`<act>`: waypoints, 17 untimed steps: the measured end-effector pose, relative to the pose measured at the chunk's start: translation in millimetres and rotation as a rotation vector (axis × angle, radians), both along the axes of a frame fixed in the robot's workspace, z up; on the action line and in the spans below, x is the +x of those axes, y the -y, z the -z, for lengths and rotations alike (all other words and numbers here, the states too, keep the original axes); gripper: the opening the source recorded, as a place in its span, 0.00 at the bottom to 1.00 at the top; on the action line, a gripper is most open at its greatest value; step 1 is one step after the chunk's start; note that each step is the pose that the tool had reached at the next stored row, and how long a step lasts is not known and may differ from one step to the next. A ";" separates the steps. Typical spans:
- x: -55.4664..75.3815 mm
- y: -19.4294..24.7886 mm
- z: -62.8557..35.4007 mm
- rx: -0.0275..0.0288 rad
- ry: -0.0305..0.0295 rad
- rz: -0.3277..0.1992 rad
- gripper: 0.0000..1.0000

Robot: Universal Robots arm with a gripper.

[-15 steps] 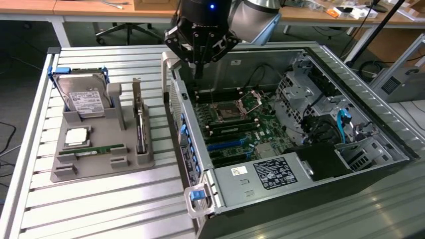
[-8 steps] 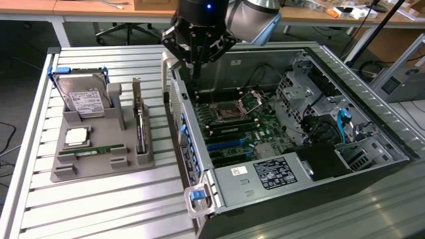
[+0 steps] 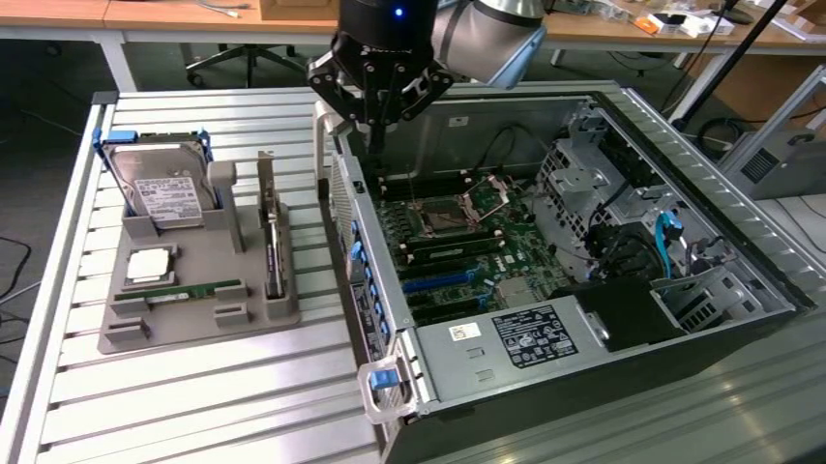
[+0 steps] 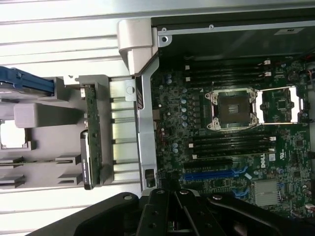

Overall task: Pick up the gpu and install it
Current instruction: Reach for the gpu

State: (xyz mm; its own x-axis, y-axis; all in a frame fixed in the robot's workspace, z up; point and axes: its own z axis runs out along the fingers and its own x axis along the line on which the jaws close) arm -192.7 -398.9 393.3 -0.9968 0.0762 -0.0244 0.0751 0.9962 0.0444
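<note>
Grey plastic holder [image 3: 193,314] on your slatted tabletop [image 3: 193,406] carries the gpu [image 3: 271,237], standing on edge in its slot. Your gripper [image 3: 374,133] hangs over the open computer case [image 3: 516,121], jaws together, gripping nothing, well apart from the gpu.

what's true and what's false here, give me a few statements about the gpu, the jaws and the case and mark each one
1. The gpu stands on edge in the grey tray. True.
2. The gripper holds the gpu. False: its jaws are shut on nothing, above the wall of the computer case.
3. The hard drive is mounted inside the computer case. False: it stands in the tray outside the case.
4. The CPU socket on the motherboard has its cover flipped open. True.
</note>
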 end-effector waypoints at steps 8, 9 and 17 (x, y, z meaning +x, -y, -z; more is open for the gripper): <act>-3.9 0.0 0.0 0.0000 0.0000 0.000 0.11; -4.6 0.0 0.0 0.0000 0.0000 0.000 0.11; -8.5 0.0 0.0 0.0000 0.0000 0.000 0.11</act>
State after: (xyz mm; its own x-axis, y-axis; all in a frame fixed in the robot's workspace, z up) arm -201.2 -398.9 393.3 -0.9968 0.0763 -0.0245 0.0751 0.9962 0.0444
